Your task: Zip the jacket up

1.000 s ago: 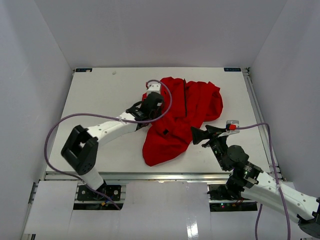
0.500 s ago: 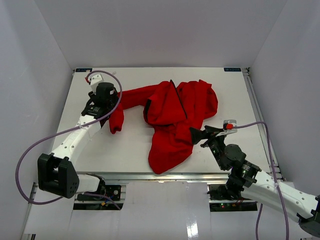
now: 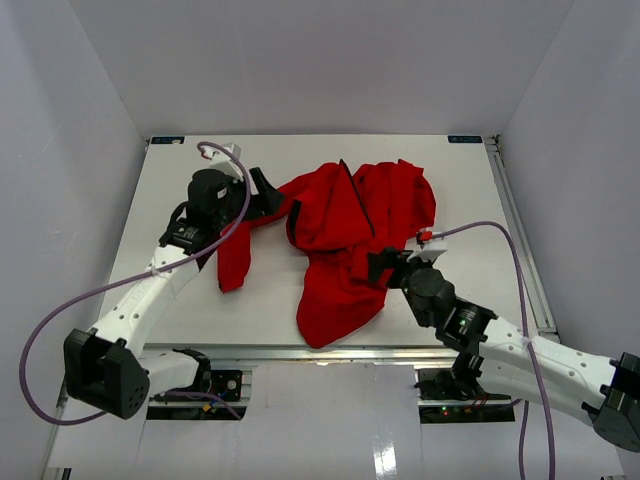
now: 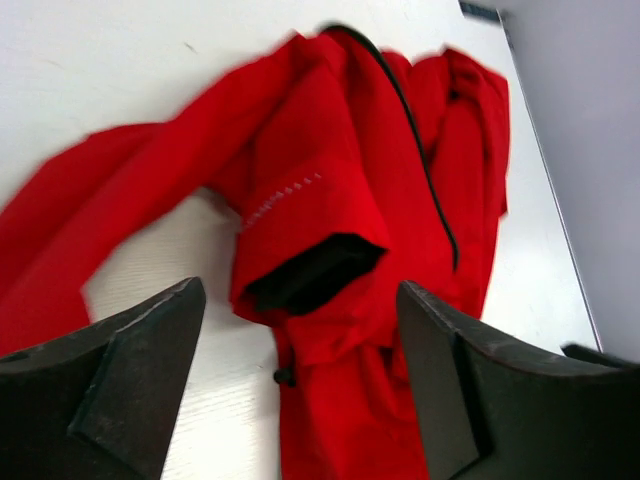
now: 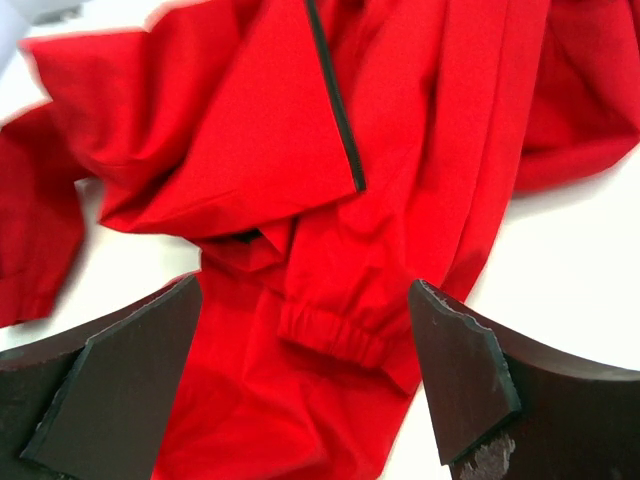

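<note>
Judging by the layout, zipping has not begun; the step in hand looks like flattening the garment and locating both front edges. On the table [image 3: 250, 295] the jacket [image 3: 345, 225] lies bunched around the middle, folded over itself. One sleeve [image 3: 235, 250] is stretched toward the left arm's side, its end drooping toward the near edge. The left gripper [image 4: 300, 288] hovers by the sleeve side of the heap, jaws wide apart, nothing between them. The right gripper [image 5: 305, 288] is well above the near-right part of the heap, jaws equally wide and empty. A dark zipper [image 4: 425, 160] line runs along one folded front panel. The matching edge and the slider cannot be made out. An elastic cuff [image 5: 335, 338] lies right under the right fingers. To do this step well, avoid pinching that cuff, since dragging a sleeve would only twist the body further. Better to take the panel edges beside the dark line, one per arm, and draw them apart low over the surface. The fabric is soft, so a shallow pinch may slip.
</note>
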Robot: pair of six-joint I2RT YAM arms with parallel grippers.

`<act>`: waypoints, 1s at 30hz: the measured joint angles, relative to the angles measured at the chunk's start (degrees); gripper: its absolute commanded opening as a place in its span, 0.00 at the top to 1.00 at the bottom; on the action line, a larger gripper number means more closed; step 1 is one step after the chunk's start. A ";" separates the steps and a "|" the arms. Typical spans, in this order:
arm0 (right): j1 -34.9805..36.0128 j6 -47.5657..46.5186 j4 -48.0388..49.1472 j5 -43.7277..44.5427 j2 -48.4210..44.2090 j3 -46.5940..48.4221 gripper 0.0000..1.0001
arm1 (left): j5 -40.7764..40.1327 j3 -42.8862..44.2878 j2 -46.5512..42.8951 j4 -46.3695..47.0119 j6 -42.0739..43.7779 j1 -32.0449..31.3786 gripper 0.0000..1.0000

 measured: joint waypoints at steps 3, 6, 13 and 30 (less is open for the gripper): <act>0.00 5.63 -6.37 0.50 7.35 6.50 0.10 | 4.68 -0.37 4.28 2.59 0.33 -1.59 0.07; 0.00 9.57 -7.17 -1.51 10.19 7.06 0.10 | 6.57 -1.24 8.59 5.27 0.40 -4.07 0.08; 0.35 14.31 -0.78 -9.15 15.38 -5.76 0.10 | 7.54 -1.52 19.26 9.14 1.15 -8.73 0.98; -7.73 6.69 3.69 1.98 10.55 -5.10 0.86 | -20.21 -24.81 -8.43 9.59 -6.05 -6.00 1.00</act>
